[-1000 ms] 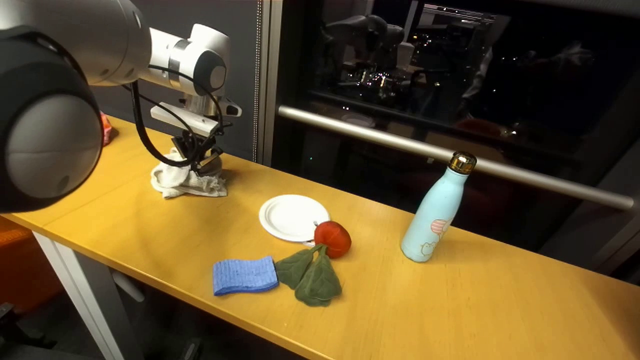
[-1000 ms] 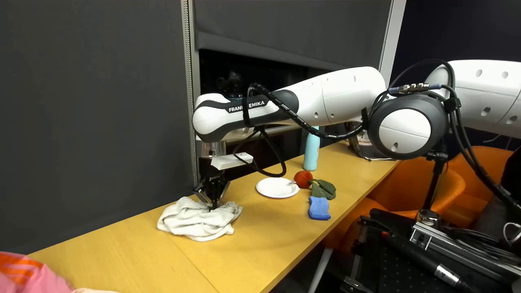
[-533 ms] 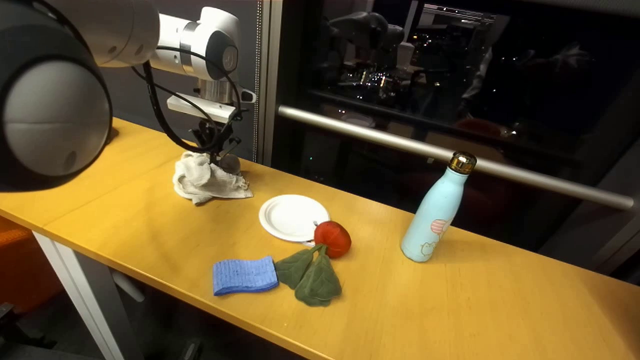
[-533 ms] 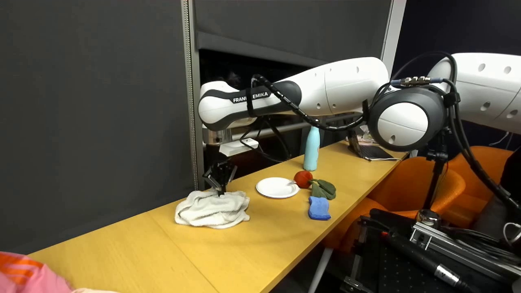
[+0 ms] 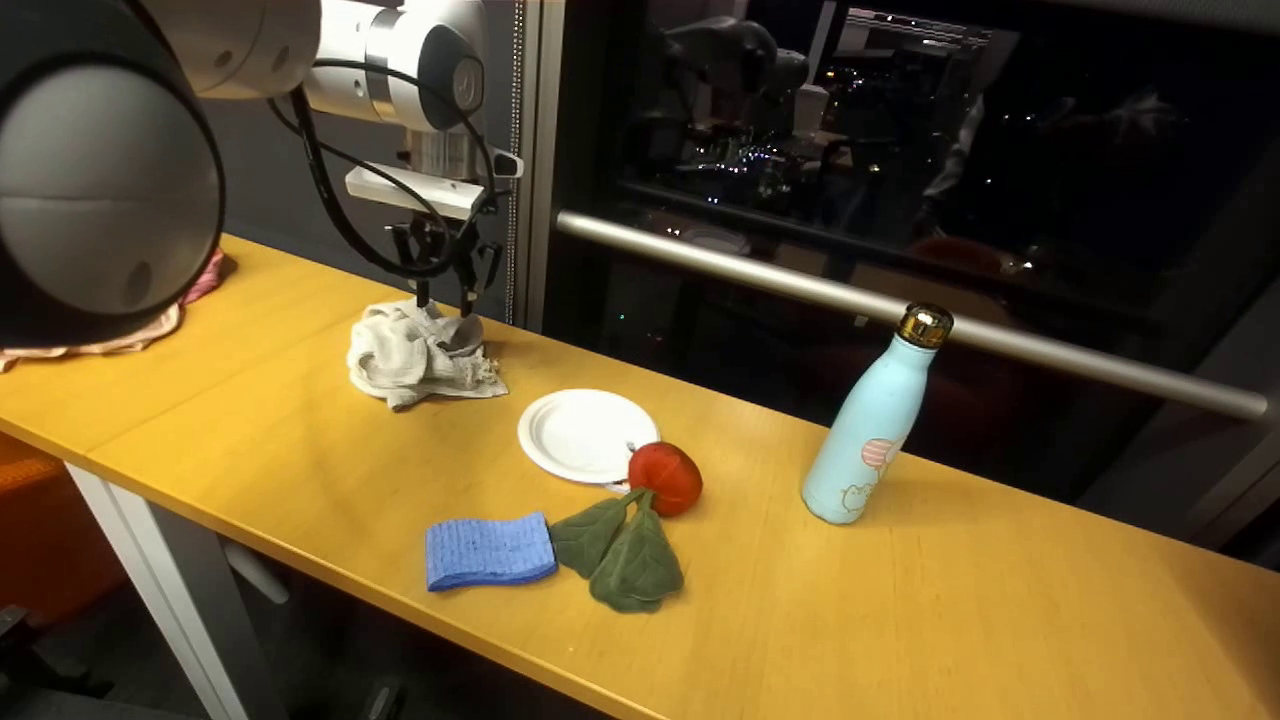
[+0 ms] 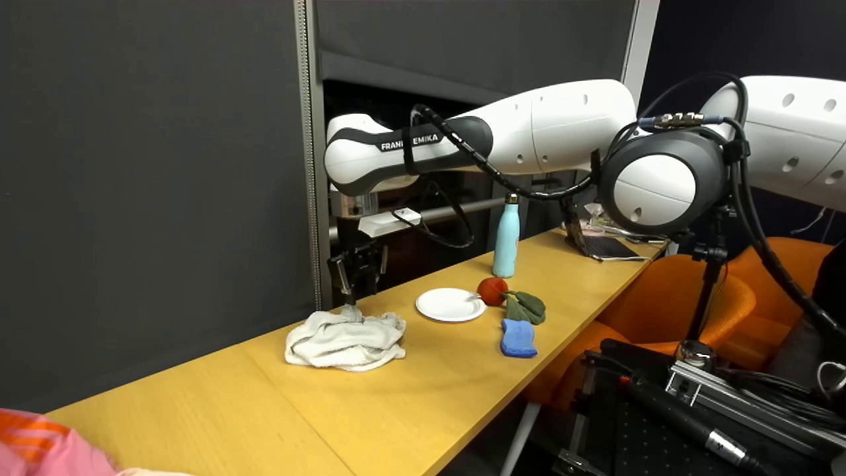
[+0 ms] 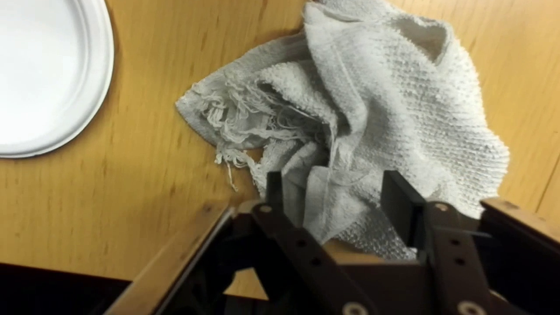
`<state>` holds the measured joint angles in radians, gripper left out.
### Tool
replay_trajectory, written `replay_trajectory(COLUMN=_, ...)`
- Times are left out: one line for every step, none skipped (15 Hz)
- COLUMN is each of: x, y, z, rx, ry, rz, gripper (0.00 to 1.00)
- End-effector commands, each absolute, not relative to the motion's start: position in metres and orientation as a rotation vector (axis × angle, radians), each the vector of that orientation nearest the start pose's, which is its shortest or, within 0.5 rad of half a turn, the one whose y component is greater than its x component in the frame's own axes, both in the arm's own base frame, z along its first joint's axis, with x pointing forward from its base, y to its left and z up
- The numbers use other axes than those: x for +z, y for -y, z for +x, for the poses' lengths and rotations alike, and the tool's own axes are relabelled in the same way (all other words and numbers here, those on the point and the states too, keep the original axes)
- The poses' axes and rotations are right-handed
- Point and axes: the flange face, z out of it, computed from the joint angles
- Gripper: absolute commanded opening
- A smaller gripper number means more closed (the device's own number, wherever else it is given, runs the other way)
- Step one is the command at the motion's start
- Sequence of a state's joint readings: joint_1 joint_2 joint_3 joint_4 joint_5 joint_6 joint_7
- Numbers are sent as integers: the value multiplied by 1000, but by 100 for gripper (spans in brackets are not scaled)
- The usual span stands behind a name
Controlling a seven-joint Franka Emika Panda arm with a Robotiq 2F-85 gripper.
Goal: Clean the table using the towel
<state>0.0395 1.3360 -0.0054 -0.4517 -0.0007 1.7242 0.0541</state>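
A crumpled white towel (image 5: 400, 355) lies on the wooden table (image 5: 900, 620) in both exterior views, close to the window side. In the wrist view the towel (image 7: 385, 100) spreads below my gripper (image 7: 334, 197), its frayed edge toward the plate. My jaws stand apart, and towel folds show beneath and between them, with nothing gripped. The gripper (image 5: 445, 303) hangs just over the towel's rear part in an exterior view. Whether the fingertips still brush the cloth I cannot tell.
Beside the towel is a white plate (image 5: 585, 435), with a red fruit (image 5: 666, 479) and green leaves (image 5: 630, 560) by its rim. A blue sponge (image 5: 490, 552) lies near the front edge. A light-blue bottle (image 5: 868, 430) stands by the window; pink cloth (image 6: 49, 446) lies opposite.
The towel first slid toward the plate with my shut gripper. Since then the jaws have opened and the arm has risen a little, while the towel has stayed put.
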Motion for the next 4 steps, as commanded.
replay_trajectory(x=230, y=-21, z=800, rx=104, ry=-21, rz=-3165, gripper=93)
replay_trajectory(x=231, y=-20, z=800, rx=99, ry=-23, rz=-3166, gripper=99)
replay_trajectory(x=233, y=-19, z=800, rx=95, ry=-24, rz=-3166, gripper=100)
replay_trajectory(x=233, y=-18, z=801, rx=92, ry=-25, rz=-3169, gripper=100)
